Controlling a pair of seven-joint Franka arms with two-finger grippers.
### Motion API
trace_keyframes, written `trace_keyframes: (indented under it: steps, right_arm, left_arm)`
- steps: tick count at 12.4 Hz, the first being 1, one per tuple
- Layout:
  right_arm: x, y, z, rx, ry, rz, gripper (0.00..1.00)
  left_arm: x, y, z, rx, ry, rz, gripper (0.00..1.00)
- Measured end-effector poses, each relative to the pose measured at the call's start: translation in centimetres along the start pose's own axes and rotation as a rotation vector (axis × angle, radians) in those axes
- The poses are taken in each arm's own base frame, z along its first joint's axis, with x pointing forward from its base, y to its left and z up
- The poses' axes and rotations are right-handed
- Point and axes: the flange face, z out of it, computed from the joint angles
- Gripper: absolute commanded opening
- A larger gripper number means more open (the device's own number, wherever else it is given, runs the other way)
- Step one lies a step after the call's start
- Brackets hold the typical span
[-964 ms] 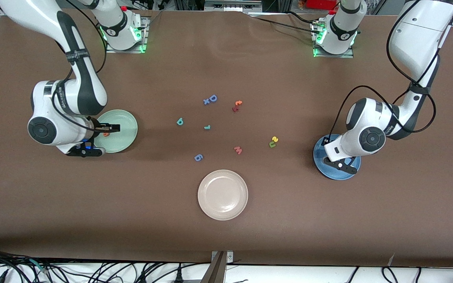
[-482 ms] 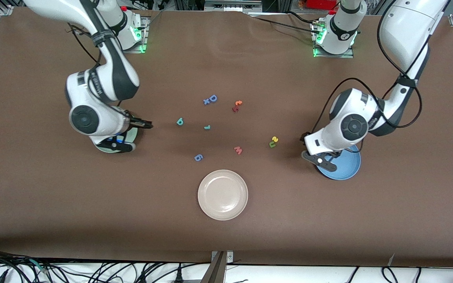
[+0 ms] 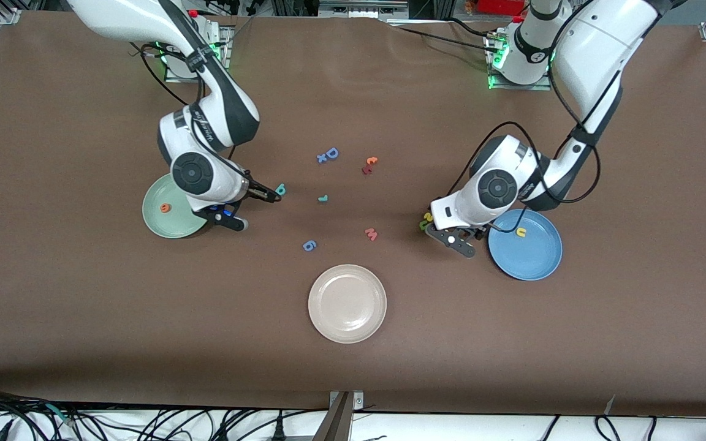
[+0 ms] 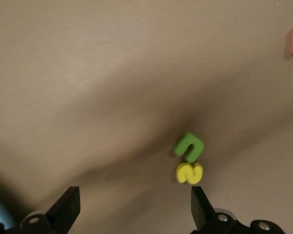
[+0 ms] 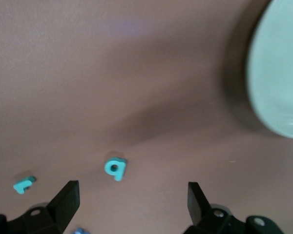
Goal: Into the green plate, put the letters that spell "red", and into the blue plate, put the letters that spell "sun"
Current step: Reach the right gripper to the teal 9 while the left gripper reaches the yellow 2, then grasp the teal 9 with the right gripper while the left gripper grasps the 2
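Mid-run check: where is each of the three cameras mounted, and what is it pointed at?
Front view: high across the table, facing both arms' bases; shows both arms, the green plate and the blue plate.
Left wrist view: looks down past the open left gripper at the olive "n" and yellow "s"; front shares them.
Right wrist view: looks down past the open right gripper at the teal "b".

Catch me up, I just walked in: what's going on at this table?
Two arms are sorting toy letters. The orange e lies in the green plate, the yellow u in the blue plate. The right gripper, fingers open, hangs over the teal b; the open left gripper over the yellow s and green n.
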Motion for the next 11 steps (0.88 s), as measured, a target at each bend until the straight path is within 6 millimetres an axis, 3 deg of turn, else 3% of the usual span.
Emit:
trace_keyframes:
  steps: [4,8,10,11]
  right_arm:
    - [-2.1,-1.5,4.9,0.054,0.042,0.053,0.98]
    - [-2.7,-0.8,7.4,0.060,0.048,0.058,0.77]
    - [-2.7,-0.7,7.6,0.063,0.050,0.060,0.75]
    - [-2.7,-0.7,7.8,0.068,0.053,0.060,0.75]
  left_arm:
    - [0.6,3.8,1.8,-0.007,0.015,0.031,1.00]
    - [0.5,5.3,3.2,0.050,0.001,0.016,0.99]
    - [0.4,5.5,3.6,0.050,-0.005,0.014,0.77]
    - [0.4,5.5,3.7,0.049,-0.006,0.013,0.59]
